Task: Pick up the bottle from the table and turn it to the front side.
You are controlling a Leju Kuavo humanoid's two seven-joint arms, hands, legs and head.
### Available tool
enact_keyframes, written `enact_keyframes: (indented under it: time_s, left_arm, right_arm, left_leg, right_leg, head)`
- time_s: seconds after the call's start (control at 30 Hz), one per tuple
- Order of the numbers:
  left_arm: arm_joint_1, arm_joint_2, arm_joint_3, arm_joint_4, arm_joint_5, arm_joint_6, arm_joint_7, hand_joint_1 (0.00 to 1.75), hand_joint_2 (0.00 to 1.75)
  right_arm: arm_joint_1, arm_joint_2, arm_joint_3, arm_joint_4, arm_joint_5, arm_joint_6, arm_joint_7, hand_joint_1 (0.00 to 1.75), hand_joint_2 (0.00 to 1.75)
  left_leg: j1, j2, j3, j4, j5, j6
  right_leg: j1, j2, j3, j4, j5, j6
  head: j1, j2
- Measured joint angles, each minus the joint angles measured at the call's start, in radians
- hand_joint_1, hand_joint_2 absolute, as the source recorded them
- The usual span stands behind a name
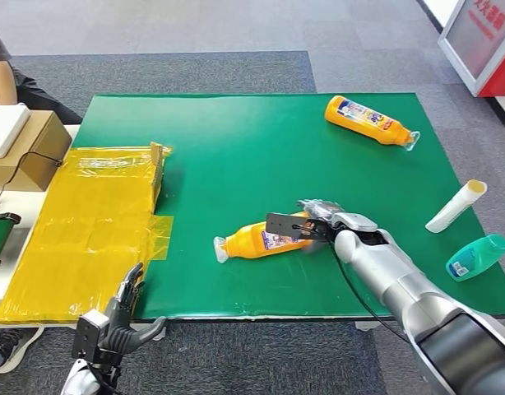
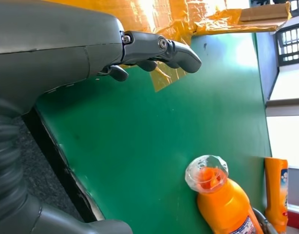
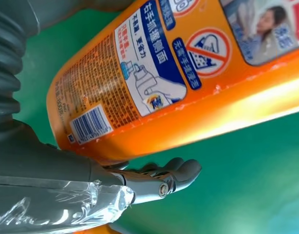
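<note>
Over on the left, the left robot hand (image 1: 122, 317) hangs off the near edge of the green table (image 1: 250, 140), fingers spread, holding nothing. From its wrist view the bottle's clear cap faces back toward it, well apart across bare green.

Moving to the middle, here's the orange bottle (image 1: 262, 240), lying flat near the front of the table. Its long axis runs across the robot's view, cap end to the left, base to the right, tilted slightly up toward the right.

And at that base end is the right robot hand (image 1: 321, 220), clearly the nearer one. Its wrist view has the barcode and back label right against the fingers (image 3: 166, 178), which reach along the bottle's side. Whether they are clamped on it or only alongside, I cannot tell.
</note>
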State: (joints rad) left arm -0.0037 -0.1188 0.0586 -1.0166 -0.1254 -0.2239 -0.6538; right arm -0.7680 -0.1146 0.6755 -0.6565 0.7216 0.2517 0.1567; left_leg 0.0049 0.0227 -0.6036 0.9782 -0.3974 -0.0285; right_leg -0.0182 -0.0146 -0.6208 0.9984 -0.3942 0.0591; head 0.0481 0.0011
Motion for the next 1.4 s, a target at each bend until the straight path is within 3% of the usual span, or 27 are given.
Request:
enact_keyframes:
  time_s: [0.1, 0.13, 0.47, 0.67, 0.87, 1.1, 1.27, 1.4]
  left_arm:
    - [-0.003, 0.001, 0.0, 0.005, 0.001, 0.0, 0.0, 0.0, 1.75]
    - [-0.003, 0.002, 0.0, 0.006, 0.001, -0.001, 0.0, 0.0, 1.75]
    - [-0.005, 0.006, 0.0, 0.013, 0.006, -0.001, -0.001, 0.0, 1.75]
    - [0.001, 0.009, 0.002, 0.012, 0.009, -0.003, -0.002, 0.0, 1.75]
    - [0.025, 0.009, 0.023, -0.012, 0.031, -0.027, 0.001, 0.0, 1.75]
    - [0.033, 0.007, 0.032, -0.04, 0.064, -0.067, 0.011, 0.0, 1.75]
    - [-0.016, 0.004, 0.02, -0.074, 0.179, -0.213, 0.054, 0.0, 1.75]
    - [-0.074, 0.006, -0.011, -0.112, 0.226, -0.262, 0.095, 0.0, 1.75]
  right_arm:
    - [-0.009, 0.006, 0.008, 0.027, 0.0, 0.001, -0.007, 1.7, 1.75]
    - [-0.011, 0.006, 0.01, 0.033, 0.0, 0.001, -0.009, 1.75, 1.75]
    - [-0.013, 0.007, 0.017, 0.037, -0.025, -0.013, -0.022, 1.75, 1.75]
    - [0.02, -0.011, 0.003, -0.055, -0.09, -0.055, -0.036, 1.75, 1.75]
    - [0.164, -0.052, -0.087, -0.324, -0.226, -0.145, -0.08, 1.75, 1.75]
    - [0.327, -0.06, -0.175, -0.549, -0.307, -0.171, -0.152, 1.75, 1.75]
    - [0.451, -0.007, -0.191, -0.622, -0.363, -0.192, -0.27, 1.75, 1.75]
    - [0.513, 0.039, -0.182, -0.624, -0.384, -0.193, -0.321, 1.75, 1.75]
  left_leg:
    - [0.0, 0.0, 0.0, 0.0, 0.0, 0.0]
    - [0.0, 0.0, 0.0, 0.0, 0.0, 0.0]
    - [0.0, 0.0, 0.001, 0.0, 0.0, 0.0]
    - [0.0, 0.0, 0.001, 0.0, 0.0, 0.0]
    - [0.0, 0.0, 0.001, 0.0, 0.0, 0.0]
    - [0.0, -0.001, 0.0, 0.0, -0.001, -0.001]
    - [0.0, -0.001, 0.0, 0.0, 0.0, -0.001]
    - [0.0, -0.001, 0.0, 0.0, 0.0, -0.001]
  right_leg:
    - [0.0, 0.0, 0.0, 0.0, 0.0, 0.0]
    - [0.0, 0.0, 0.0, 0.0, 0.0, 0.0]
    - [0.0, 0.0, 0.001, 0.0, 0.0, 0.0]
    - [0.0, 0.0, 0.001, 0.0, 0.0, 0.0]
    - [0.0, -0.001, 0.0, 0.0, 0.0, 0.0]
    - [0.0, -0.001, 0.0, 0.0, -0.001, -0.001]
    - [0.001, -0.001, 0.0, 0.0, -0.001, -0.001]
    - [0.001, -0.001, 0.0, 0.0, 0.0, -0.001]
  head:
    - [0.0, 0.0]
    - [0.0, 0.0]
    - [0.0, 0.0]
    - [0.0, 0.0]
    - [0.0, 0.0]
    - [0.0, 0.0]
    - [0.0, 0.0]
    - [0.0, 0.0]
